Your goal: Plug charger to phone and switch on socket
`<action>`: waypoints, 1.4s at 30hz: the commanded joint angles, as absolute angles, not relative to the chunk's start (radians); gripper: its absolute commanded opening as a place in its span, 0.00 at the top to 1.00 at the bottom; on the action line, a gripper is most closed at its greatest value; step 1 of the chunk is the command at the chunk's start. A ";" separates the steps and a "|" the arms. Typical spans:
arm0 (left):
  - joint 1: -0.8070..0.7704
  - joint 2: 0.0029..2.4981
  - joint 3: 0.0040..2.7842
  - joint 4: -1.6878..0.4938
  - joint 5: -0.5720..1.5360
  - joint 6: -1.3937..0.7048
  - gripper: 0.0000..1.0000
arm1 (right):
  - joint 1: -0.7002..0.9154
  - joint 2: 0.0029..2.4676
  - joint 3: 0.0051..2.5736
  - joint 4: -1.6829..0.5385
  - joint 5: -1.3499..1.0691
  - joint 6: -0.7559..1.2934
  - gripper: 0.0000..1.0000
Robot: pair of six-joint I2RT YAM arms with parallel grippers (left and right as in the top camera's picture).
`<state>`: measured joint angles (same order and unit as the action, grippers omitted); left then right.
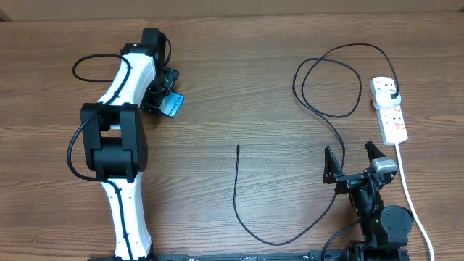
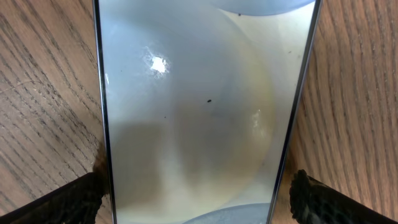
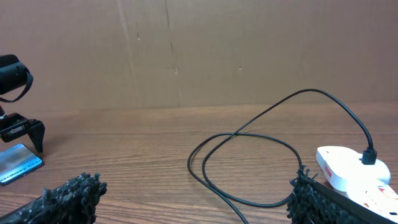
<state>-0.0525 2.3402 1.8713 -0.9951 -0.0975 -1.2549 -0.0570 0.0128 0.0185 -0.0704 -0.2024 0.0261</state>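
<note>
Now, left gripper (image 2: 196, 183): jaws apart, one finger on either side of the phone (image 2: 199, 93); nothing clamped yet.
Phone's place: far left part of the tabletop (image 1: 239, 65), under that gripper.
Right gripper (image 1: 353, 161): jaws wide and empty, near the tabletop's near right corner.
Charger (image 1: 235, 192): its connector tip (image 1: 238, 147) lies free mid-table, while its plug (image 1: 392, 94) sits in the socket (image 1: 395, 127) by the right edge.
Our advice: we should close squarely on the phone's long edges and leave both short ends clear. We judge a skewed grip would let it slip.
</note>
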 commanded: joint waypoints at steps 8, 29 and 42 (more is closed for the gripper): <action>-0.051 2.416 1.820 -0.982 -0.115 -1.253 0.00 | -0.052 0.003 0.008 -0.066 -0.191 0.026 0.00; -0.051 2.416 1.822 -0.983 -0.169 -1.252 0.00 | -0.052 0.003 0.008 -0.066 -0.191 0.026 0.00; -0.051 2.417 1.822 -0.996 -0.195 -1.230 0.00 | -0.052 0.003 0.008 -0.066 -0.191 0.026 0.00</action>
<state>-0.0601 2.3413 1.8668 -0.9974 -0.1684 -1.2530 -0.0574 0.0128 0.0185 -0.0708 -0.2020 0.0261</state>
